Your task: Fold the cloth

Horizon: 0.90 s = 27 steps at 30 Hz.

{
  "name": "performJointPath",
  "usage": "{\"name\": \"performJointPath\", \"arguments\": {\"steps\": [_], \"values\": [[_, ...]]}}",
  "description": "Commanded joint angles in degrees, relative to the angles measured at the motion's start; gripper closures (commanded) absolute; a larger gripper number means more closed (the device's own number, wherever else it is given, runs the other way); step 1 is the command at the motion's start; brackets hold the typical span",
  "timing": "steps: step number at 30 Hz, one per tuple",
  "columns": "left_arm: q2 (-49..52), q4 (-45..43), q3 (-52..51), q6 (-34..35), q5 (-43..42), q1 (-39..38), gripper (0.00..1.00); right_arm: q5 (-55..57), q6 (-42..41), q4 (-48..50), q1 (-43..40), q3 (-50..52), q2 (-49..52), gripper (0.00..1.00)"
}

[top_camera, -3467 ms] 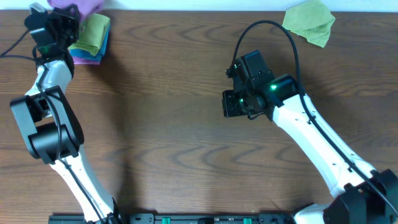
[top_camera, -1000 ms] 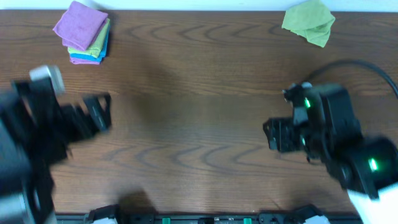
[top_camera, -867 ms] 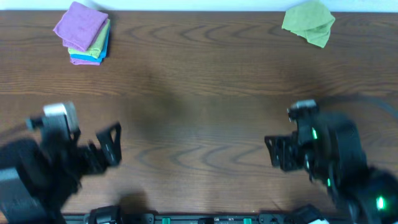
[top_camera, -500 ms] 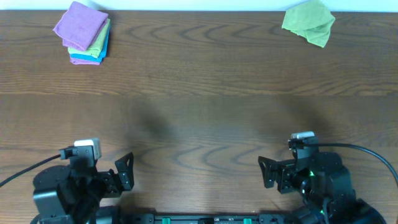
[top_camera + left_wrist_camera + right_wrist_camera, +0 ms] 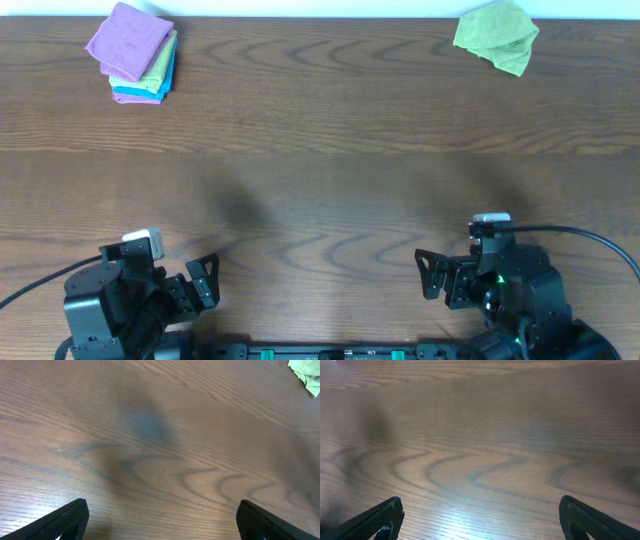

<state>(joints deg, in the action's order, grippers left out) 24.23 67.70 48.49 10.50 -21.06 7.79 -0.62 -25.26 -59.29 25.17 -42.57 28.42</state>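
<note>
A: What's on the worktop [image 5: 320, 180]?
B: Both arms sit at its near edge. The left tool [image 5: 203, 285] and the right tool [image 5: 430, 278] are spread wide, gripping nothing.
A: And the cloth [image 5: 128, 36]?
B: A lime-green cloth [image 5: 496, 36] lies crumpled far right. The lilac one sits folded atop a small stack [image 5: 150, 82], far left.

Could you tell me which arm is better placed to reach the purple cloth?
Probably left: the purple cloth lies at the far left, nearer the open left claw than the right claw.
</note>
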Motion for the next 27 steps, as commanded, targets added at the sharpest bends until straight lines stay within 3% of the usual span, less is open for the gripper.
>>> {"name": "performJointPath", "arguments": {"steps": [1, 9, 16, 22, 27], "values": [[-0.31, 0.22, 0.00, 0.44, -0.81, -0.17, 0.05, -0.04, -0.85, -0.17, 0.52, 0.04, -0.31, 0.01], [-0.35, 0.33, -0.02, 0.37, 2.36, -0.17, 0.05, -0.04, -0.85, -0.31, 0.52, 0.04, -0.31, 0.01], [-1.97, -14.23, -4.76, 0.20, -4.44, -0.39, 0.04, -0.02, -0.85, -0.31, 0.52, 0.04, -0.31, 0.01], [-11.69, -35.26, -20.96, 0.20, -9.18, -0.59, 0.05, -0.04, -0.85, -0.31, 0.52, 0.04, -0.31, 0.01], [-15.91, -44.44, -31.10, -1.79, -10.12, -1.46, 0.04, -0.04, -0.87, -0.31, 0.52, 0.04, -0.31, 0.01]]}}
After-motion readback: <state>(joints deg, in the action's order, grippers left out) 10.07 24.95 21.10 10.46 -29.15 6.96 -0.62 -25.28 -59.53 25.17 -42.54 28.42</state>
